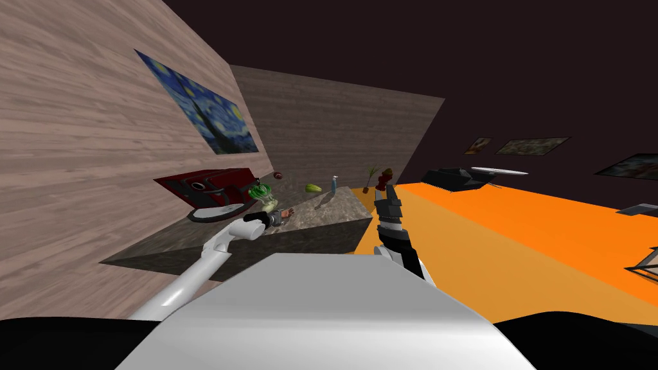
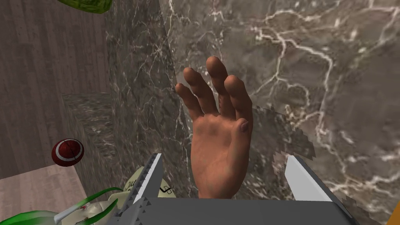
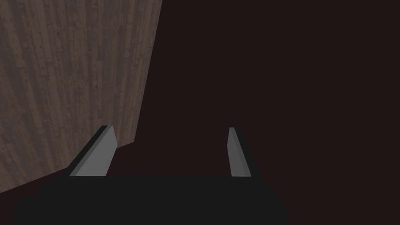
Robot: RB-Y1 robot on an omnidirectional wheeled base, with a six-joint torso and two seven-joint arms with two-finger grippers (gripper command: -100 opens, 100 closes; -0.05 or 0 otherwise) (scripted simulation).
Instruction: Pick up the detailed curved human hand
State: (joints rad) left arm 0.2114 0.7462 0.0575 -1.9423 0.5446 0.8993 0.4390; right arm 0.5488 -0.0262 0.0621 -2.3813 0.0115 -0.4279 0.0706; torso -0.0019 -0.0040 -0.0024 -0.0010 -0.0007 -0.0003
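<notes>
though the left gripper (image 2: 224, 157) frames the model hand (image 2: 218, 133), nothing is gripped yet

where the left wrist view looks along the gripper, its two fingers (image 2: 302, 179) stand spread and released, with the flesh-coloured model hand between them and a clear gap on each side. the wrist end of the hand points toward the gripper's body, and its slightly curled fingers point away. it lies on a dark marble counter (image 2: 312, 58), with a red and white ball (image 2: 67, 152) well off to one side.

in the head view the hand (image 1: 287, 212) shows small, just left of the frame's middle, at the tip of the robot's outstretched left arm. a green leafy thing (image 1: 260, 191) sits a little up and left of it. the right gripper (image 1: 387, 196) is raised near the middle of the frame by the counter's corner, fingers apart and holding nothing.

the reach looks finished and the line-up looks good. closing on the hand and lifting it off the counter are both not yet done. whether the fingers sit low enough to catch it cannot be told.
</notes>
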